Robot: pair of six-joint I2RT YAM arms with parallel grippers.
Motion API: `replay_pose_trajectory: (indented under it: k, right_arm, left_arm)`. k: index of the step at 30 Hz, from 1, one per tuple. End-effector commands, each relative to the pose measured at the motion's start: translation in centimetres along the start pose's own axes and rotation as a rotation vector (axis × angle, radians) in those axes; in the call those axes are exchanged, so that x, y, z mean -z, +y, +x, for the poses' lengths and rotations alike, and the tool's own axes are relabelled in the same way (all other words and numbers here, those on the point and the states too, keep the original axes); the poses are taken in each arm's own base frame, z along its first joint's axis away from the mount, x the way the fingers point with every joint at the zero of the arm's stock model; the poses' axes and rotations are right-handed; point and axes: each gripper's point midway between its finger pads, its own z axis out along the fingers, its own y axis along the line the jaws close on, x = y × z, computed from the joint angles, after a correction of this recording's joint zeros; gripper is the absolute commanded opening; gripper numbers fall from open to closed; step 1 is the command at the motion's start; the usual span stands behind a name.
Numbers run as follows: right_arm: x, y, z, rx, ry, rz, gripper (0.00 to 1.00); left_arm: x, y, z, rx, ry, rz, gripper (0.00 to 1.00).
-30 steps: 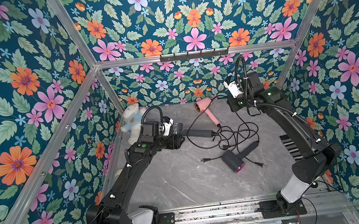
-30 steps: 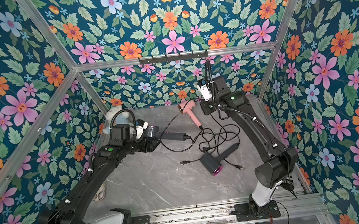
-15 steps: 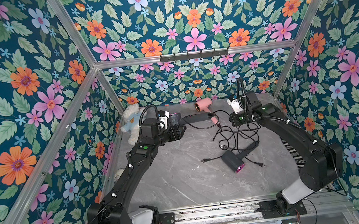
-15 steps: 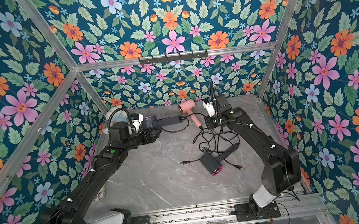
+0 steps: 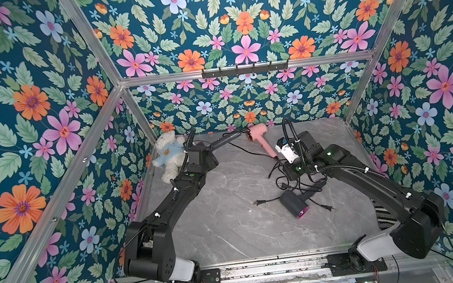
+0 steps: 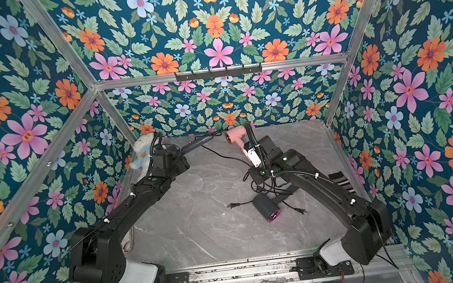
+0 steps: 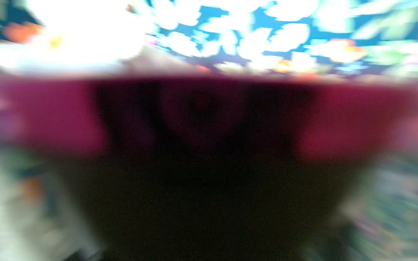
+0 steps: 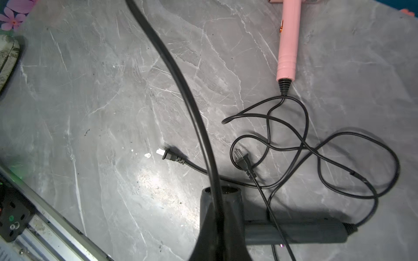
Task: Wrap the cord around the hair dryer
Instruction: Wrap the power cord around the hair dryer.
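Grey marble table (image 5: pixel 230 234).
Teddy bear (image 5: pixel 167 157) far left, pink hair dryer (image 5: pixel 259 137) far centre, grey hair dryer (image 5: pixel 293 204) amid tangled cords (image 5: pixel 299 181) right.

View badly blurred, no sharp edges. Wide magenta band (image 7: pixel 45 113) crosses mid-frame edge to edge, darker at centre. Below it a big black mass (image 7: pixel 203 203) fills the lower centre, shape unreadable. Above: overexposed floral wall (image 7: pixel 282 34), blue with white blobs. Pale smears in both lower corners.

pink dryer (image 5: pixel 257 131) | dark grey dryer (image 5: pixel 290 203) | black cord (image 8: pixel 182 90) | grey marbled table (image 5: pixel 229 226)
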Motion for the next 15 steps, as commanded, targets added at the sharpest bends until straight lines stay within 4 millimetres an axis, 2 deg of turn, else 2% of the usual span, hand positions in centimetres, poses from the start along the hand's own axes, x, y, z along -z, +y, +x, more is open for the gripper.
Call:
replay_pose_trajectory:
  k: [1, 7, 11, 15]
  right_arm:
    - [2.3, -0.7, 1.0, 0.038, 0.039, 0.088, 0.0]
    - [5.7, 1.4, -0.5, 0.129, 0.012, 0.101, 0.0]
    - [6.9, 2.6, -2.1, 0.181, -0.016, 0.1, 0.0]
    - [9.0, 3.2, -4.3, 0.255, -0.058, 0.14, 0.0]
  left_arm:
    - [-0.6, 1.6, -2.8, -0.03, -0.141, -0.139, 0.0]
    - [-1.7, 2.0, -2.5, -0.106, -0.138, -0.201, 0.0]
    - [-1.5, 1.7, -2.2, -0.156, -0.138, -0.219, 0.0]
    - [-1.4, 1.9, -2.0, -0.24, -0.133, -0.262, 0.0]
